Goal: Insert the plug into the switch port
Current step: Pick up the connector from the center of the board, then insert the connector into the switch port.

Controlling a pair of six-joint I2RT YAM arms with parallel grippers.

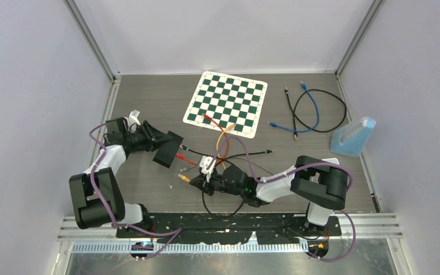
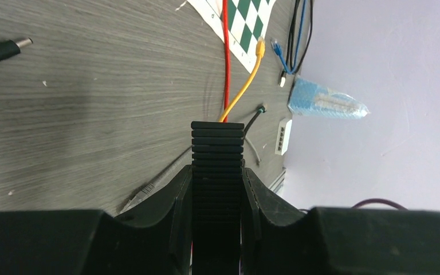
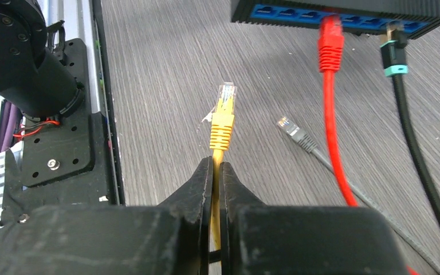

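Cropped, hidden, too-small bits: both wrist views plus top

Ahead of the right claw, the switch is cut by the top edge, though the whole port row shows. The yellow cable vanishes between that claw's fingers. To its right, the red cable, black cable and the grey plug lead all run out of frame. In the left claw the switch is seen edge-on: ports unseen, lower half buried between the fingers, yellow and red cables passing behind it. The black plug far left is cropped. The white block to the right is too small to read. Top view: left claw's fingers show over the switch's edge, black on black.
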